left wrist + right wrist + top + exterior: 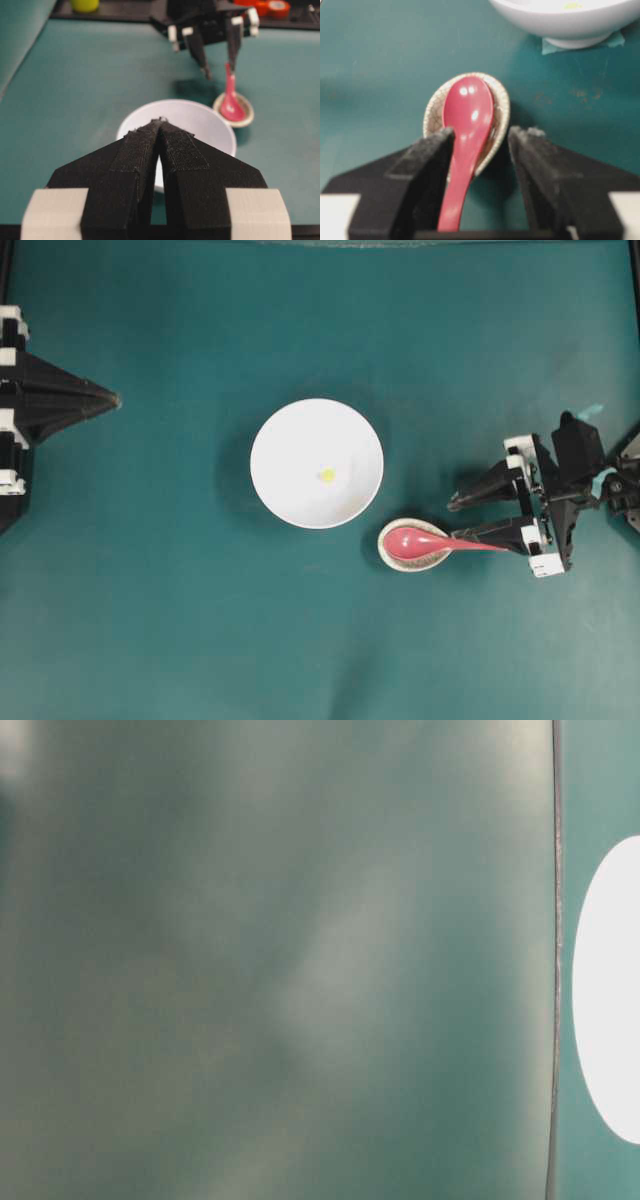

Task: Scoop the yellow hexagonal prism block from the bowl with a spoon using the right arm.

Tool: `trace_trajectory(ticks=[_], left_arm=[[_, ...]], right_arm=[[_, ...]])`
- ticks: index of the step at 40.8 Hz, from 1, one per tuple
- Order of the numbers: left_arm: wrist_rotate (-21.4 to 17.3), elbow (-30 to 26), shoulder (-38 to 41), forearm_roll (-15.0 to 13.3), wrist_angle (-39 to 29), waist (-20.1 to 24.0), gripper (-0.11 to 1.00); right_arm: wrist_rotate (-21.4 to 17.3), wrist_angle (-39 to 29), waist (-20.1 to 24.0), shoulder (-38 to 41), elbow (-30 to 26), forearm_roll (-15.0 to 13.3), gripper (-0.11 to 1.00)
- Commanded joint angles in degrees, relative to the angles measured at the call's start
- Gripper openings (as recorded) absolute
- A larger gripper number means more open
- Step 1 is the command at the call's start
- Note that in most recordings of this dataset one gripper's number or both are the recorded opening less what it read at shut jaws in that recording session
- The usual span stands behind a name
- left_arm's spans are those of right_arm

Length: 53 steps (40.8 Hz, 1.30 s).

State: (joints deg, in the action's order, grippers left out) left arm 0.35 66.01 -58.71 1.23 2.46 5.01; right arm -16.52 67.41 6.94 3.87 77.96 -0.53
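Right wrist view puts your right gripper (481, 137) wide apart around the spoon (465, 130) handle, nothing gripped; you're at pickup; next, I judge, close squarely.

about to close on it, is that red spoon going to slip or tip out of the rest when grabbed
The red spoon looks glossy, with bright highlights, so it may slide between the right gripper fingers. It looks stiff, unlikely to bend. Its scoop only sits in the speckled spoon rest with the handle overhanging, so an off-centre squeeze could pivot it or nudge the rest.
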Motion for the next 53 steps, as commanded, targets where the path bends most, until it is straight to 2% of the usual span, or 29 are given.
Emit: trace_trajectory(ticks=[1, 8, 10, 15, 21, 32, 53], left_arm=[[0.2, -1.4, 0.4, 0.1, 0.5, 0.1, 0.03], [0.4, -1.3, 0.5, 0.1, 0.5, 0.2, 0.03], [0.4, -1.4, 0.4, 0.1, 0.5, 0.1, 0.03], [0.4, -1.3, 0.6, 0.1, 0.5, 0.1, 0.03], [0.4, -1.3, 0.6, 0.1, 0.5, 0.1, 0.03], [0.5, -1.3, 0.7, 0.0, 0.5, 0.1, 0.03], [0.5, -1.2, 0.7, 0.0, 0.4, 0.1, 0.03]], right_arm=[[0.4, 3.6, 1.1, 1.4, -0.4, 1.6, 0.54], [1.7, 5.6, 4.7, 4.4, -0.7, 6.5, 0.54], [2.2, 6.5, 6.3, 5.4, -0.7, 9.8, 0.53], [3.0, 8.7, 10.1, 6.6, -0.4, 15.5, 0.53], [3.7, 9.6, 14.6, 6.9, -0.7, 19.1, 0.53], [4.2, 9.6, 18.1, 7.0, -0.5, 22.1, 0.53], [4.5, 9.2, 18.6, 9.9, -1.4, 22.5, 0.5]])
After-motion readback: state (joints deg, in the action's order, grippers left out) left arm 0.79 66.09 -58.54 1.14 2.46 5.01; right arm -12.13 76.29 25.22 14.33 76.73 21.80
